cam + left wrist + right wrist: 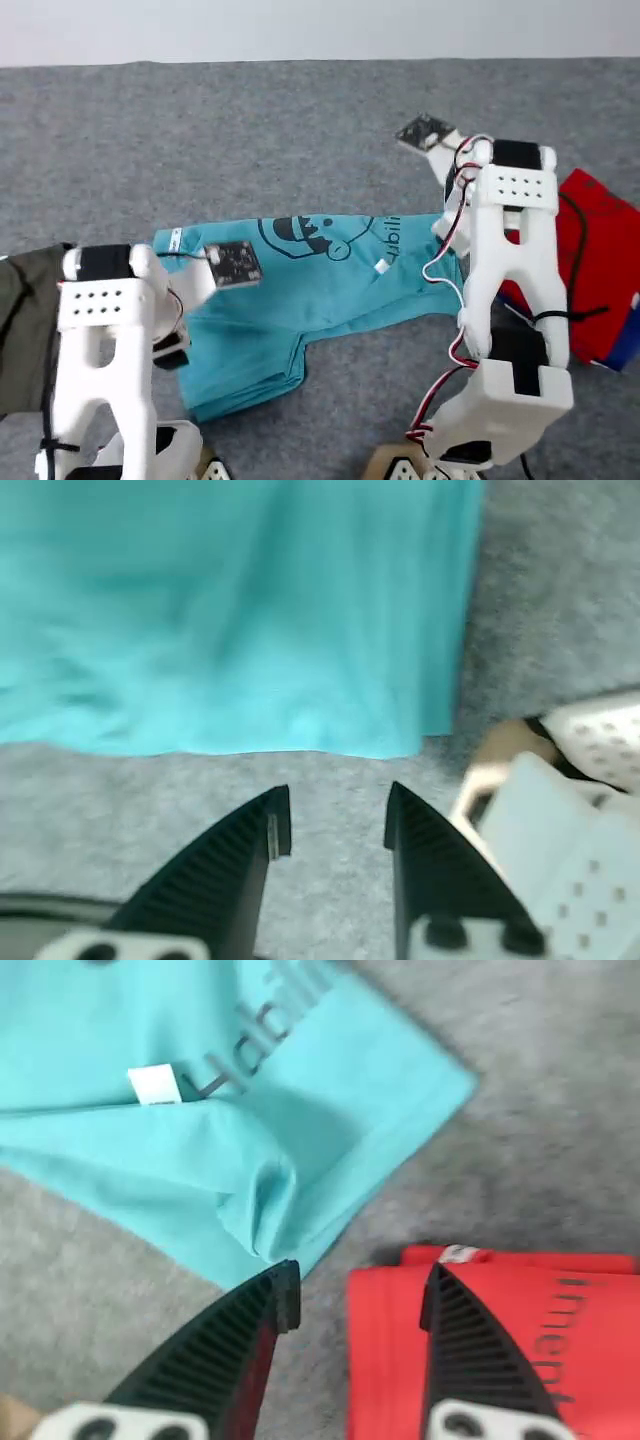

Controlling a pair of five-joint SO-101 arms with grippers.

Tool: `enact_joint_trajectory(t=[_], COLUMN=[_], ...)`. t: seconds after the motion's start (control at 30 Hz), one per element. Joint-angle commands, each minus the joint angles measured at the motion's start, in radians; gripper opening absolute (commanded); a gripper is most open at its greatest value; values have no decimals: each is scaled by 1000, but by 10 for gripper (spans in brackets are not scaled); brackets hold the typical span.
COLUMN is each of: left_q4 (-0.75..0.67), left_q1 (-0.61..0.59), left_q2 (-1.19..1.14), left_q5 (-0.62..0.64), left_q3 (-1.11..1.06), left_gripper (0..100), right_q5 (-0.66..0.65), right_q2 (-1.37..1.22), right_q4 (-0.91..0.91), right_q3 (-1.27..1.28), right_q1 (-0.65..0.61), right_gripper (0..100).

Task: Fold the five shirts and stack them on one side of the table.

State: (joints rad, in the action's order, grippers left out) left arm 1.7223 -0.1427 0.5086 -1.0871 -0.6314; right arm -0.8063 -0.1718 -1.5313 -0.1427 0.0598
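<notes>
A teal shirt (300, 290) with a dark print lies partly folded across the middle of the grey table, also seen as the teal shirt (230, 610) and the teal shirt (230, 1130). My left gripper (338, 805) is open just above bare table, a little off the shirt's straight edge. A folded red shirt (600, 260) lies at the right, under the right arm (515, 270). My right gripper (362, 1285) is open, one finger over the teal corner and the other over the red shirt (500, 1330). A dark olive shirt (25, 320) lies at the left edge.
A blue edge (628, 345) peeks from under the red shirt. The left arm (105, 350) stands at the near left. A white arm part (560, 820) sits close to the left gripper. The far half of the table (250, 130) is bare grey felt.
</notes>
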Motion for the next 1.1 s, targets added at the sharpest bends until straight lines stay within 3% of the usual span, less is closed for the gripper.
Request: enact_joint_trajectory(t=[0.0,0.13,0.27,0.4,0.57,0.63,1.07], left_q4=[-21,-29,-55,-140,-172,-173,-176], left_q1=[-6,-6,-2,-3,-6,-8,-86], left_q2=[20,18,18,18,23,25,17], left_q5=[48,57,78,132,198,222,241], left_q3=[67,61,41,-5,-21,-21,-21], left_gripper=[160,160,160,160,159,159,97], right_q5=[21,25,38,170,239,242,247], right_q2=[62,54,30,-77,-209,-245,-277], right_q4=[-44,-114,-65,25,110,127,73], right_q3=[-100,-140,-137,-140,-143,-143,-330], right_q1=[-15,-12,-38,-114,-211,-225,-122], right_gripper=[207,207,205,200,10,28,49])
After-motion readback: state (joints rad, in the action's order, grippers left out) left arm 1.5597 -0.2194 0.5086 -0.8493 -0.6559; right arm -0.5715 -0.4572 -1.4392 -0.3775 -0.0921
